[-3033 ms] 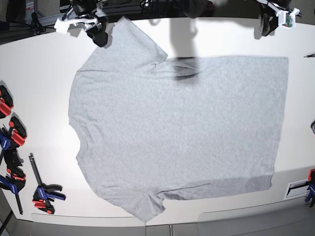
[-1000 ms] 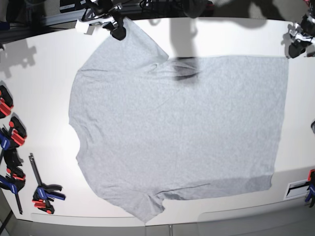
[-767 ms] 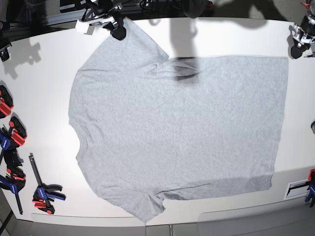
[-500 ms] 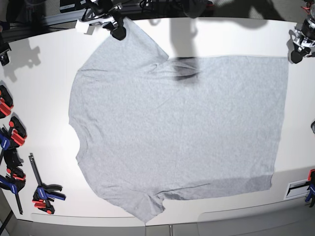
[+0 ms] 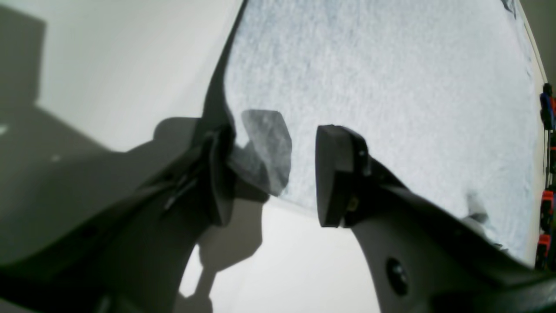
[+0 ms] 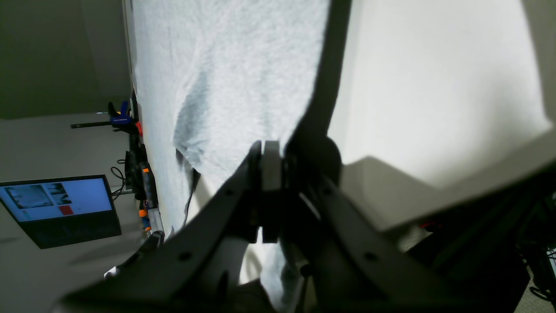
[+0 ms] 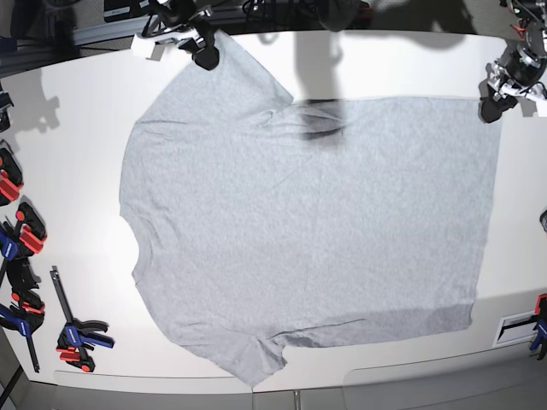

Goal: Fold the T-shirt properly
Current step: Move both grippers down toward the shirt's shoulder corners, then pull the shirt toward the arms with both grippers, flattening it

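Here the T-shirt (image 7: 316,222) is seen spread flat, plain grey side up, on the white desk (image 7: 77,128), covering most of it, w/ collar toward the base view's left & hem toward its right. Nearest that camera, the lower sleeve (image 7: 252,359) lies flat by the front edge, untouched. Further back, the left end effector (image 5: 273,174) is held w/ jaws apart over the far hem corner (image 5: 265,143); cloth is visible between the pads, not yet pinched. At the far-left corner, the right end effector (image 6: 265,195) is clamped on the upper sleeve tip (image 7: 218,43). The fabric is judged light, limp & non-fragile; it will likely sag & wrinkle if lifted at one point, so corners & hems are best taken, both ends together. Some drag on the desk is to be expected.
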{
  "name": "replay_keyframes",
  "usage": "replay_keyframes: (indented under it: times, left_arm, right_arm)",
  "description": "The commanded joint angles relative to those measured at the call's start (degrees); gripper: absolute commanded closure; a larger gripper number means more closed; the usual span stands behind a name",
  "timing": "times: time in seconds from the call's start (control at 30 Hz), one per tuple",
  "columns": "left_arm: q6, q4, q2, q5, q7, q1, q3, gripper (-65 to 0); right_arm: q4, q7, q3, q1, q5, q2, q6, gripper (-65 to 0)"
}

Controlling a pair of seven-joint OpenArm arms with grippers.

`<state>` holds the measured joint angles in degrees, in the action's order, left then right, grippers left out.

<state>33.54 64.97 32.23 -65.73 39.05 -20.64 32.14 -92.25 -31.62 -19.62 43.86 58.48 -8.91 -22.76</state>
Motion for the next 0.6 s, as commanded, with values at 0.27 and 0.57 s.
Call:
replay_keyframes:
  times: [0.27, 0.57]
  left_arm:
    - [0.37, 0.57, 1.18, -0.11, -1.79, -0.15, 0.24, 0.0]
    - [2.14, 0.61, 1.14, -0.35, -1.81, -2.49, 0.28, 0.0]
  right_arm:
    - [-0.22, -0.52, -0.26, 0.76, -1.51, -0.09, -3.13, 0.0]
    - [-3.13, -0.74, -0.31, 3.91, -1.31, -0.09, -7.52, 0.0]
